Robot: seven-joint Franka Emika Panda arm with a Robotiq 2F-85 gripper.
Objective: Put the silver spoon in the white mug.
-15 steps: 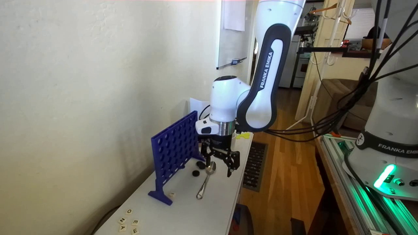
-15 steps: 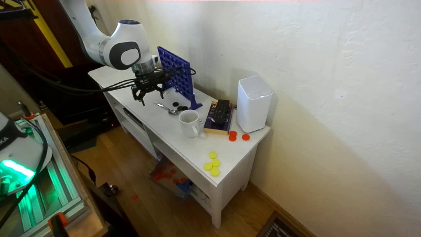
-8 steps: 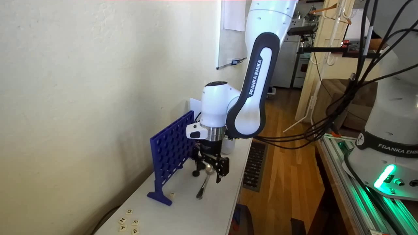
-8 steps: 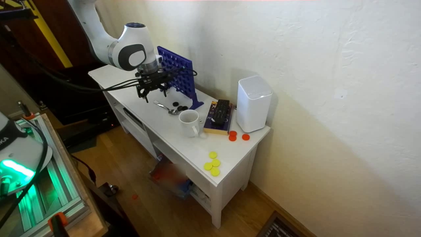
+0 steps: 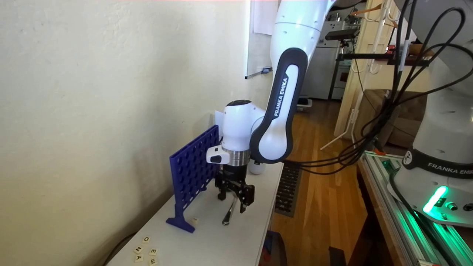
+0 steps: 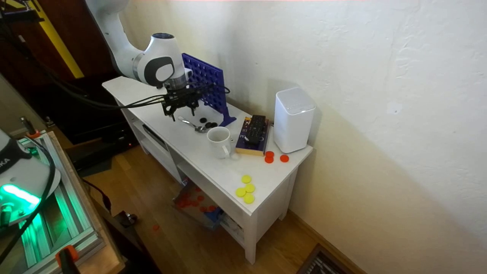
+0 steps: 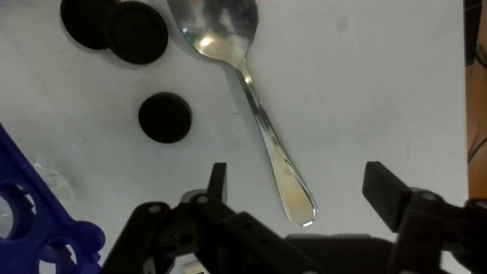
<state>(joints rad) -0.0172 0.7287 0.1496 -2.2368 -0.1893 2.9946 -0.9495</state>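
Observation:
The silver spoon [image 7: 266, 125] lies flat on the white table, its handle end toward my gripper in the wrist view. It also shows in both exterior views [image 5: 228, 215] [image 6: 199, 129]; in an exterior view my gripper hides its bowl. My gripper [image 7: 298, 186] is open and empty, with the handle end between its spread fingers in the wrist view. In both exterior views the gripper [image 5: 232, 202] [image 6: 183, 115] hangs above the table near the spoon. The white mug [image 6: 218, 142] stands upright beyond the spoon's bowl; it is partly hidden behind the arm in an exterior view [image 5: 257, 167].
A blue grid [image 5: 194, 171] stands close beside the gripper, near the wall. Several dark discs [image 7: 164, 117] lie beside the spoon. A book with a remote [image 6: 255, 131] and a tall white boxy object [image 6: 293, 120] stand past the mug. Letter tiles [image 5: 146, 239] lie at one end.
My open gripper has lowered and moved toward the spoon, left and down in an exterior view. The blue grid has shifted slightly. The spoon and mug have not moved.

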